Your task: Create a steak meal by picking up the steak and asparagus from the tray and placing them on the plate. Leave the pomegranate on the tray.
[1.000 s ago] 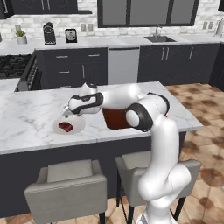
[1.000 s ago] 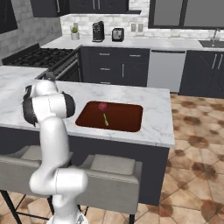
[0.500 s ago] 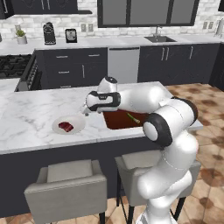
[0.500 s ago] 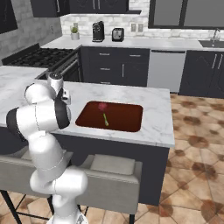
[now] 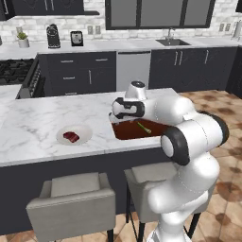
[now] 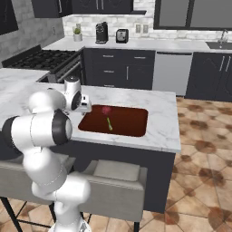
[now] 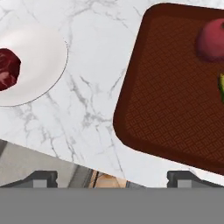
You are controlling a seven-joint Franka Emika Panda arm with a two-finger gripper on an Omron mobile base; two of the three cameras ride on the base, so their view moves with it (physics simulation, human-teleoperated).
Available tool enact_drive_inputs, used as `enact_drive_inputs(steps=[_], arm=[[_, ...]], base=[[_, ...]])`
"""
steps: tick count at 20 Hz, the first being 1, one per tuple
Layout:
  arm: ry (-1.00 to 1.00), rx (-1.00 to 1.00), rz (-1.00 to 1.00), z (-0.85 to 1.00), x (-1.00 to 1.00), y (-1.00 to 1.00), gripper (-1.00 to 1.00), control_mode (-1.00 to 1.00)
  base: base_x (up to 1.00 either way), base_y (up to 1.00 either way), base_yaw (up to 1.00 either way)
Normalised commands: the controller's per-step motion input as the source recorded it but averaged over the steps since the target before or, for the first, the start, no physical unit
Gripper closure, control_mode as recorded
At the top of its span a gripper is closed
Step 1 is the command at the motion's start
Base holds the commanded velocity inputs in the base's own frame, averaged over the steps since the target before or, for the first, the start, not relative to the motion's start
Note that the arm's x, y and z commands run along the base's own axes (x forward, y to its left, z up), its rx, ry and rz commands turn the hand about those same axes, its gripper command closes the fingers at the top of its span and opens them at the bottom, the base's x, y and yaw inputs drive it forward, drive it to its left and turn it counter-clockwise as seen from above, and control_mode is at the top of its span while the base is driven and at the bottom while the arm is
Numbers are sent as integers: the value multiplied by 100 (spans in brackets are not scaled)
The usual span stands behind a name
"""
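A: Where does the steak [image 5: 71,137] sit?

B: On the white plate [image 5: 83,139], left of centre in the left base view, well in from the plate's rim. In the hand view the steak [image 7: 8,69] is cut by the left edge of the frame, and the plate [image 7: 41,61] fills the upper left.

A: And the tray [image 5: 126,133]?

B: Right of the plate on the marble counter [image 5: 33,123], apart from it, with a strip of bare marble between them. In the hand view that strip runs down the middle, and the tray [image 7: 166,113] takes the right half, its rounded corner near the counter's front edge.

A: What lies on the tray?

B: The asparagus [image 5: 144,127], a thin green stalk, slanted, near the middle of the tray. In the right base view the asparagus [image 6: 109,123] lies just below the pomegranate [image 6: 106,110]. In the hand view the pomegranate [image 7: 211,40] is at the upper right, and a sliver of the asparagus [image 7: 221,85] shows at the right edge.

A: The end effector?

B: The end effector [image 5: 115,113] hangs over the tray's left end, above the counter, holding nothing. In the hand view its two tips [image 7: 43,178] stand far apart at the bottom corners, so it is spread wide.

A: Room to move?

B: The brown floor of the tray [image 6: 131,120] is bare toward the right of the right base view, and marble lies clear around the plate.
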Motion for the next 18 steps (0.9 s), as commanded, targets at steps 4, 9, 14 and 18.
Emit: enact_drive_inputs(steps=[4,9,14,18], arm=[[11,-9,-16,-6,0,-100,-100,-100],[12,-9,-13,-12,1,-100,-100,-100],[17,-8,-6,-30,29,-97,-100,-100],[12,-2,0,-42,54,-52,-100,-100]], base=[[0,0,0],[0,0,0],[0,0,0],[0,0,0]])
